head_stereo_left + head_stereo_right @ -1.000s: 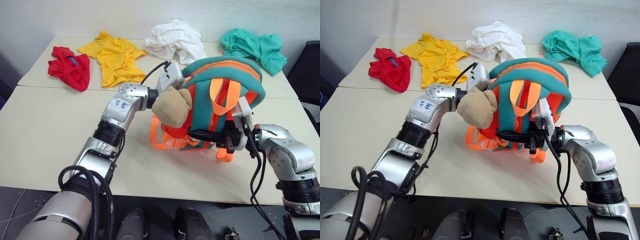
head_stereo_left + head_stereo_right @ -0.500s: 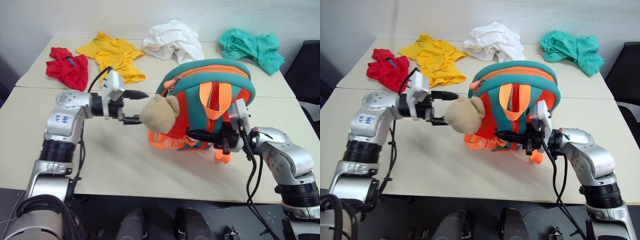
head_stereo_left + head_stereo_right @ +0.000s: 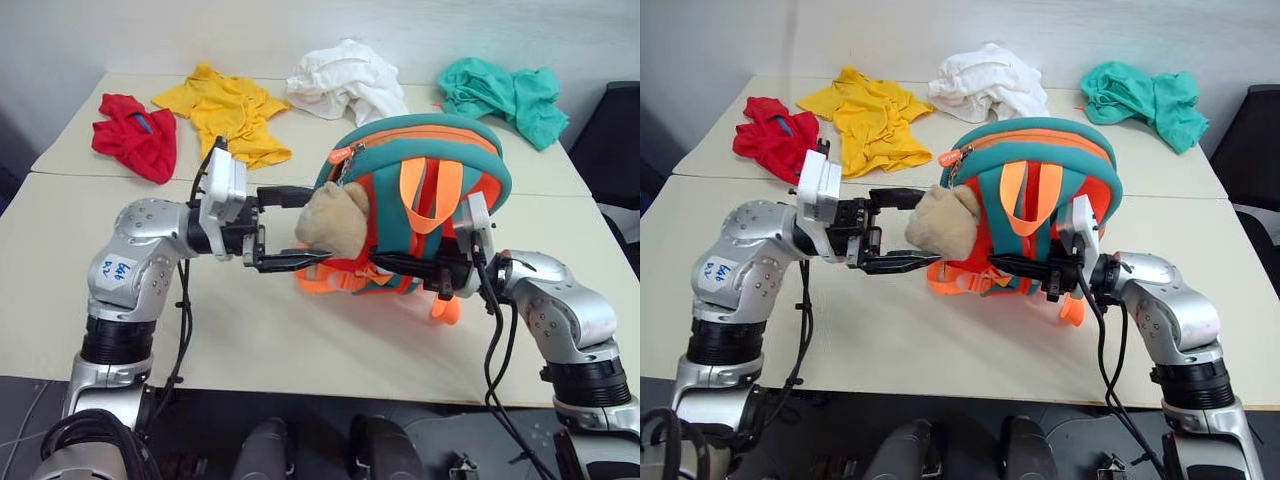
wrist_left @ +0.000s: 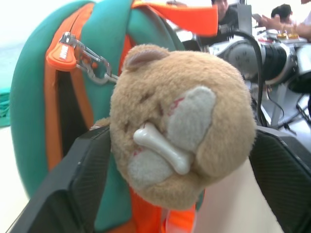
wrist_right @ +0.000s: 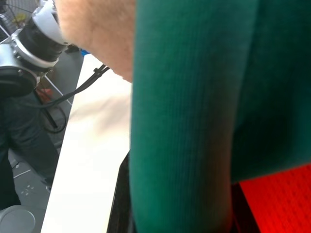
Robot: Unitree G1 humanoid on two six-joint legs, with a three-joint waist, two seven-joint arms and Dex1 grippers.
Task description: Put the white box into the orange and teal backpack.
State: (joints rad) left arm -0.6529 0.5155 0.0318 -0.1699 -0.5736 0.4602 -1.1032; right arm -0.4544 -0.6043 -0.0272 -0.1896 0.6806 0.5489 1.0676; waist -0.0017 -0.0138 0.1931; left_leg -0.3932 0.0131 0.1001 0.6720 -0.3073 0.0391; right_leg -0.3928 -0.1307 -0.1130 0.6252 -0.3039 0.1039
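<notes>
Orange and teal backpack [image 3: 425, 190] stands upright near the tabletop's [image 3: 60, 290] front-right part, domed, padded ribbed teal edging, glossy orange webbing straps looping down its face. Left gripper [image 3: 300, 225] levels in from the left, black fingers apart w/ the tan plush piece [image 3: 335, 220] sitting between them; the fuzzy round bear head w/ a small white bone on its snout fills the gap in the left wrist view. Can't tell if the pads touch it. Right gripper [image 3: 1015, 265] is clamped together on the backpack's low front by the strap ends. Orange zip pull [image 4: 60, 51] hangs on a metal clip at the dome's side. White box: not seen. Along the far edge lie crumpled soft cloths: red [image 3: 135, 135], yellow [image 3: 230, 110], white [image 3: 345, 80], teal [image 3: 505, 95].
</notes>
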